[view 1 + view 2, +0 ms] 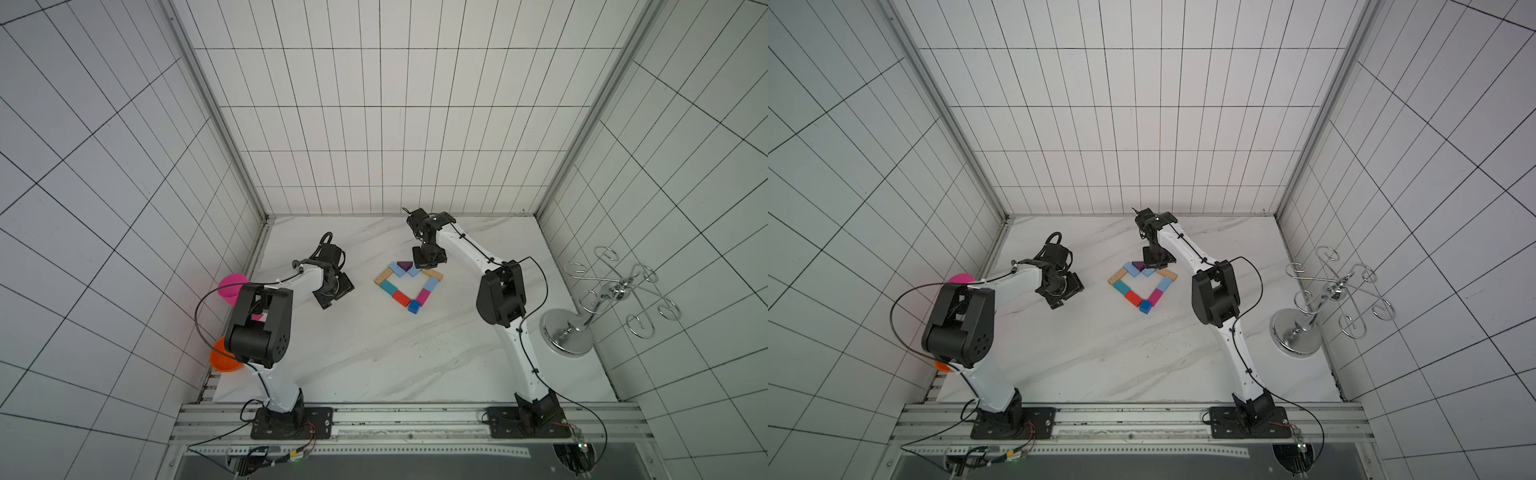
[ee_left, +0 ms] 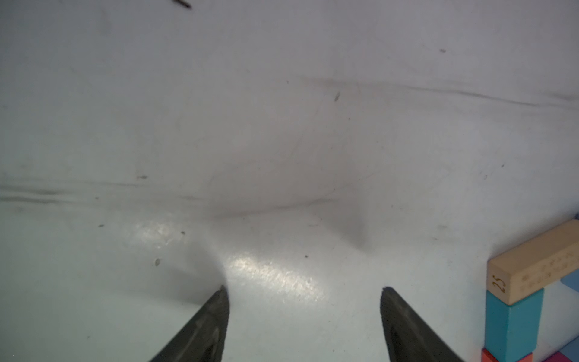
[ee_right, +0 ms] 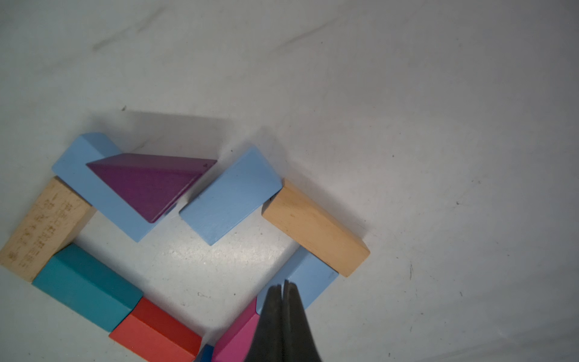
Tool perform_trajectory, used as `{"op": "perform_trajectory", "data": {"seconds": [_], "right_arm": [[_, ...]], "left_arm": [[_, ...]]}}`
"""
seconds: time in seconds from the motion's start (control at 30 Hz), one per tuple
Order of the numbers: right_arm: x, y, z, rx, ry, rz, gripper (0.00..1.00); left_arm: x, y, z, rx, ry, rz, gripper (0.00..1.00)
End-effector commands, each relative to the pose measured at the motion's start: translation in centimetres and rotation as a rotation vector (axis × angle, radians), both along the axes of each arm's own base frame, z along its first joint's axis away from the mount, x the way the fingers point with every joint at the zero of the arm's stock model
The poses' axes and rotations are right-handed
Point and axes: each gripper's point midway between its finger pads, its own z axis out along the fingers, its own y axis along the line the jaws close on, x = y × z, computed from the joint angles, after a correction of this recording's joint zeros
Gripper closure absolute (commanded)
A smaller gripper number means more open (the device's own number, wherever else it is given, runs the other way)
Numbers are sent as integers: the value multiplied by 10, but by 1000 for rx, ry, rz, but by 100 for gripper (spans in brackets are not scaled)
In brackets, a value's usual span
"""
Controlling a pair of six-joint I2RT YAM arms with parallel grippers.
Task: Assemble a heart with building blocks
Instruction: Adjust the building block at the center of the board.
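- The heart [image 1: 401,297] lies flat at mid-table [image 1: 374,353] between the two arms. It is a hollow outline with all ten building blocks [image 1: 388,286] seemingly in place and the blue cube [image 1: 414,306] at its tip.
- The right gripper [image 3: 283,285] hangs over the heart's right lobe, jaws pressed together with nothing between them. Closed tips suit nudging a block square, I judge, rather than lifting one.
- Beneath those tips sits a light blue block [image 3: 313,275], its end touching the tan block [image 3: 316,228].
- The left gripper [image 2: 304,291] has its jaws spread over bare table and holds nothing. It sits off to the heart's side — likely parked clear of the outline.
- The purple triangle [image 3: 147,183] fills the notch. Whether it rests on the left-lobe light blue block [image 3: 78,163] or only overlaps it in view, I cannot tell.
- In both top views the right gripper covers part of the right lobe. The right wrist view cuts off the cube and the magenta block [image 3: 238,332] — their fit is hard to judge.
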Motion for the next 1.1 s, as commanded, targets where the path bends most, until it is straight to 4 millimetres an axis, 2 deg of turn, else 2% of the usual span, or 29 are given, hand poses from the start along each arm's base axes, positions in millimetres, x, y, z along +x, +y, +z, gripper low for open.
{"op": "perform_trajectory", "data": {"seconds": [0.0,0.33,1.07], "right_arm": [[-9,0,-18,-13,48,10,100],[-14,-1,-41,-20,85,3,100],[-19,-7,-65,-61,119,-1,100]], "left_arm": [[-3,3,-4,10,4,1,24],[-3,3,-6,11,9,-2,24],[-4,5,-8,15,13,-2,25]]}}
